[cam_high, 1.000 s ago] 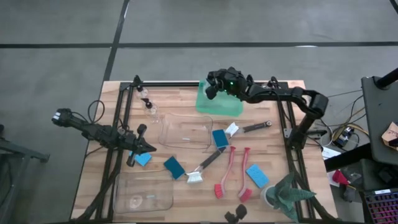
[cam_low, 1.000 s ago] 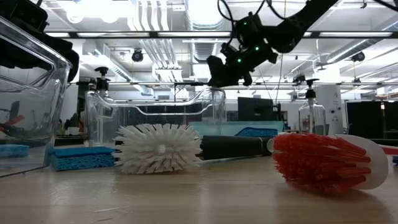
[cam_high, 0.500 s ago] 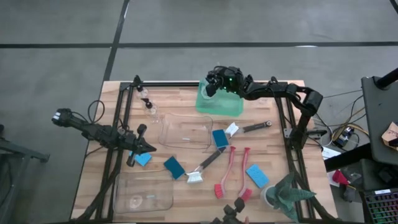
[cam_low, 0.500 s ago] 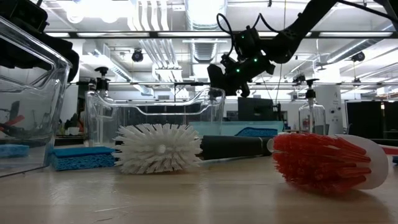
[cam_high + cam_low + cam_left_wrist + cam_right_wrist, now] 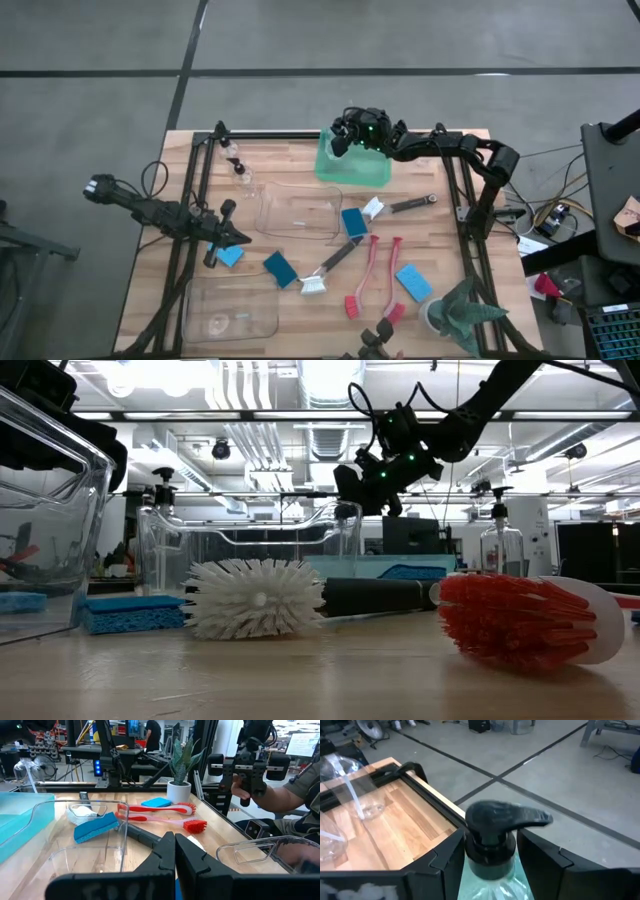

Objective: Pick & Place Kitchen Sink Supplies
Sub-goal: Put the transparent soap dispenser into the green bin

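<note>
My right gripper [image 5: 345,138] hangs above the far left part of the green tray [image 5: 362,171], part open around a clear pump bottle with a black top [image 5: 501,816]. My left gripper [image 5: 238,237] is shut and waits well above the table beside a blue sponge [image 5: 230,256]. Two more pump bottles [image 5: 238,163] lie on the far left of the table. Other blue sponges [image 5: 353,221] [image 5: 280,268] [image 5: 413,282], two red brushes [image 5: 375,278] and two black brushes [image 5: 328,268] [image 5: 402,206] lie flat on the wood. My right gripper has loosened around the pump bottle's neck [image 5: 489,852], just under the black pump head, one finger [image 5: 440,862] on each side. The bottle stands upright there, its clear body below the fingers. Whether its base rests in the tray is hidden.
A clear bin [image 5: 298,211] sits at mid table and a second one [image 5: 230,310] at the near left corner. A potted plant [image 5: 462,314] stands at the near right corner. A person sits beyond the table in the left wrist view [image 5: 295,795].
My right gripper, now opened a little around the bottle, has come down a little over the green tray, most of it in the first half second, and the arm's elbow has drawn in toward the far edge.
</note>
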